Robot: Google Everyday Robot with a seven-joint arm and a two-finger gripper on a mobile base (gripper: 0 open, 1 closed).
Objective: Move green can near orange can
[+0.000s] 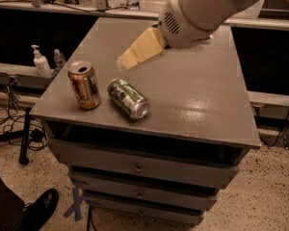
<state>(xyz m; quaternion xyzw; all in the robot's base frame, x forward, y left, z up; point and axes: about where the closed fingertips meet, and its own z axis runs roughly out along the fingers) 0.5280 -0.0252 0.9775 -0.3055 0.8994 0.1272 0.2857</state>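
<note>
The green can (128, 98) lies on its side on the grey cabinet top (192, 90), its silver end facing the front right. The orange can (84, 84) stands upright just to its left, a small gap between them. My gripper (125, 60) hangs above and behind the green can, clear of both cans. It is open and holds nothing. One cream finger (142, 48) shows, and the other is hidden behind it.
The cabinet has drawers (139, 167) below its top. A pump bottle (40, 61) and a small bottle (59, 58) stand on a ledge to the left. Cables (5, 114) lie on the floor, and a person's shoe (38, 211) is at the bottom left.
</note>
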